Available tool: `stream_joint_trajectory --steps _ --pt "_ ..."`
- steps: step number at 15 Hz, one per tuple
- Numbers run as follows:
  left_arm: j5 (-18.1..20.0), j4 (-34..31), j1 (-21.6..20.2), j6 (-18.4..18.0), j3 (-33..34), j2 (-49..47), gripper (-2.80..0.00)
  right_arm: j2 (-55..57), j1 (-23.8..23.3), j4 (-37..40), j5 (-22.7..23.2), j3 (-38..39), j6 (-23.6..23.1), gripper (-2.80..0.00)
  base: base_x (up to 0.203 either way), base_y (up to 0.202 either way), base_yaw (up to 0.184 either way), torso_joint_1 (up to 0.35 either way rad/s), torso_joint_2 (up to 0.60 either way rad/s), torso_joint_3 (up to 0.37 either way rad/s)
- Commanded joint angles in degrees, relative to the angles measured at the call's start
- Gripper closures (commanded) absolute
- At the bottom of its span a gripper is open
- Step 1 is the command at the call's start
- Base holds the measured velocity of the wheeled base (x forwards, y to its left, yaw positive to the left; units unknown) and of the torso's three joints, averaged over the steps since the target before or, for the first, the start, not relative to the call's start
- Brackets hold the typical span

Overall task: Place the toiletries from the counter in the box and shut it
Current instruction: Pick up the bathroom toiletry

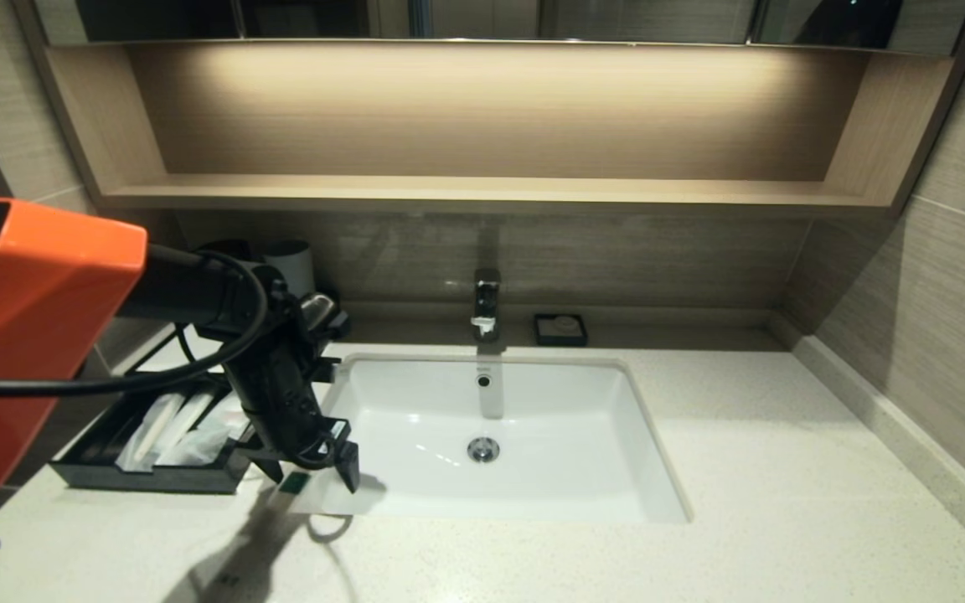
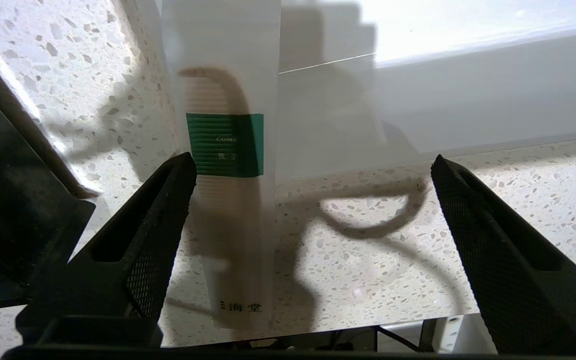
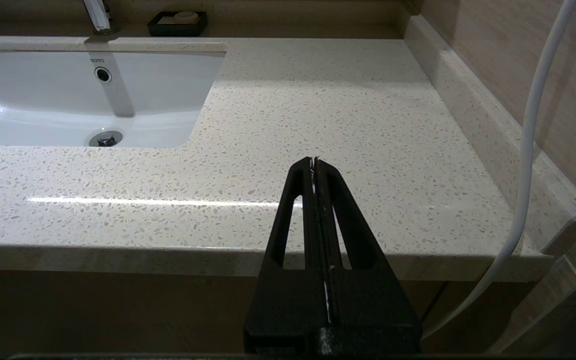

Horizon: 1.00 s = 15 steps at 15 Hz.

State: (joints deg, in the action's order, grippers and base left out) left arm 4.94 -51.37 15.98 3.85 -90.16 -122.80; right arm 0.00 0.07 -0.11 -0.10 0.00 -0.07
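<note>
One toiletry, a comb in a translucent wrapper (image 2: 228,225) with a green label (image 2: 224,145), lies on the speckled counter (image 1: 784,469) by the sink's front left corner; its label also shows in the head view (image 1: 294,482). My left gripper (image 1: 315,479) hangs open just above it. In the left wrist view the gripper (image 2: 313,167) straddles the comb, which lies close to one finger (image 2: 168,210). The black box (image 1: 147,479) stands open to the left with several wrapped toiletries (image 1: 166,431) inside. My right gripper (image 3: 314,162) is shut and empty off the counter's front right edge.
The white sink (image 1: 491,494) lies right of my left gripper, with the faucet (image 1: 487,301) behind it. A black soap dish (image 1: 560,329) sits by the back wall. Cups (image 1: 290,264) stand behind the left arm. A wooden shelf (image 1: 482,193) runs overhead.
</note>
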Motion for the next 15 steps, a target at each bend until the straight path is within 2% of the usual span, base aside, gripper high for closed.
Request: stream_joint_trajectory --steps 1,6,15 --pt "0.16 -0.31 0.02 0.28 -0.01 -0.08 -2.80 -0.08 0.01 -0.07 0.01 0.09 -0.01 0.00 0.000 0.000 0.000 0.000 0.00 0.000" --pt "0.07 -0.31 -0.06 1.50 -0.02 -0.69 -2.80 -0.07 0.01 -0.02 0.01 0.05 -0.01 0.00 0.000 0.000 0.000 0.000 0.00 0.000" --pt "-0.37 0.13 -0.16 1.51 -0.19 -1.75 -2.80 -0.09 0.01 0.02 0.01 0.09 -0.01 0.00 0.000 0.000 0.000 0.000 0.00 0.000"
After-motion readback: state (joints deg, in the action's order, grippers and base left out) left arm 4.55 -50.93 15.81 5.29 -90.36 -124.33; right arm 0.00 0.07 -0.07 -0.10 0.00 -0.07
